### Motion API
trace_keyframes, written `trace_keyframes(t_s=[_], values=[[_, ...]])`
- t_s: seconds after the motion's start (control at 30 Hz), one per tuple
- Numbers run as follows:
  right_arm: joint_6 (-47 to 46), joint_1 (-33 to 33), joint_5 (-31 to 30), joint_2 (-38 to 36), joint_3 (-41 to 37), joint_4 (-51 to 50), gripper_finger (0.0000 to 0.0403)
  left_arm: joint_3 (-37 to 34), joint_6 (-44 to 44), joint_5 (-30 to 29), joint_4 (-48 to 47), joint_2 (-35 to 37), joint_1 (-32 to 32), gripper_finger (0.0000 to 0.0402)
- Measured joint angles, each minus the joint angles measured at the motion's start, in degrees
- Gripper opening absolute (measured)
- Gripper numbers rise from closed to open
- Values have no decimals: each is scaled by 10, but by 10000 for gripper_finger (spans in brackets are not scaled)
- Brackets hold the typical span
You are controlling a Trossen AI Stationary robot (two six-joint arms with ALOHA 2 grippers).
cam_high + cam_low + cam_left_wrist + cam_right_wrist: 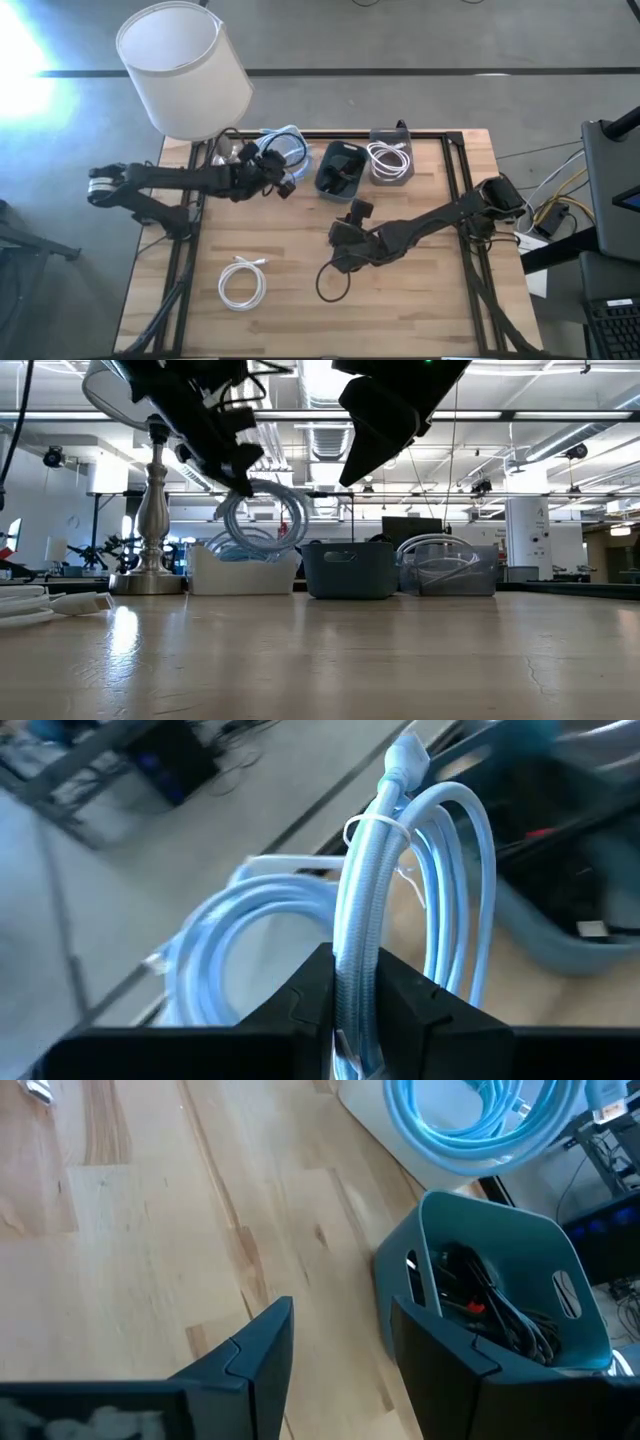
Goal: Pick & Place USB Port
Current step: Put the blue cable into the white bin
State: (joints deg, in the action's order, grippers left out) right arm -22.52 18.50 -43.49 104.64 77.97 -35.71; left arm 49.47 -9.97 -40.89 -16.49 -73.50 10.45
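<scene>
Open-plan lab or workshop. Exposed ceiling ducts (pixel 330 440) and strip lights are running overhead; a wooden bench (pixel 300 250) is standing on bare concrete floor (pixel 400 40). Monitors (pixel 405 530) are sitting behind.

No text, label, brand or number can be read anywhere.

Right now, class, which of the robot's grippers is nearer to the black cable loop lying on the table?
Right. The right gripper hovers open just beside the black cable loop; the left gripper is farther off near the bins, shut on a light blue cable.
</scene>
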Motion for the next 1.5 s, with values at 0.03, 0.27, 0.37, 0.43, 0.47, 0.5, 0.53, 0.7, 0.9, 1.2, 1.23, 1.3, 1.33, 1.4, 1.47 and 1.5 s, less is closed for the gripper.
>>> trace_keyframes(t_s=[0.03, 0.27, 0.37, 0.43, 0.47, 0.5, 0.53, 0.7, 0.9, 1.2, 1.23, 1.3, 1.33, 1.4, 1.47, 1.5], values=[[0, 0, 0, 0, 0, 0, 162, 0, 6, -4, 1, -6, 10, 55], [0, 0, 0, 0, -2, 0, 155, 0, 21, 0, 15, -18, 42, 55], [0, 0, 0, 0, -4, 0, 157, 0, 24, 1, 15, -9, 42, 55], [0, 0, 0, 0, -5, 0, 159, 0, 24, 1, 15, -2, 42, 55], [0, 0, 0, 0, -5, 0, 159, 0, 25, 1, 15, 0, 42, 55], [0, 0, 0, 0, -5, 0, 160, 0, 31, 0, 15, 3, 42, 55], [0, 0, 0, 0, -5, 0, 160, 0, 41, 1, 14, 4, 44, 55], [0, 0, 2, 0, -6, 1, 153, 0, 57, -2, 13, 3, 53, 55], [0, 0, 2, 0, -6, 2, 148, -1, 58, -8, 13, -10, 61, 55], [0, 0, 2, 0, -7, 5, 153, -1, 29, -52, 21, -66, 64, 55], [0, 0, 2, 0, -7, 5, 153, -1, 24, -53, 21, -73, 64, 55], [0, 0, 2, 0, -7, 6, 150, -1, 12, -56, 22, -85, 63, 55], [0, 0, 2, 0, -7, 6, 149, -1, 7, -59, 24, -90, 61, 55], [0, 0, 2, 0, -8, 7, 146, -1, -1, -64, 25, -97, 58, 55], [0, 0, 2, 0, -9, 7, 144, -1, -5, -68, 28, -100, 52, 55], [0, 0, 2, 0, -9, 7, 143, -1, -5, -70, 30, -101, 49, 55]])
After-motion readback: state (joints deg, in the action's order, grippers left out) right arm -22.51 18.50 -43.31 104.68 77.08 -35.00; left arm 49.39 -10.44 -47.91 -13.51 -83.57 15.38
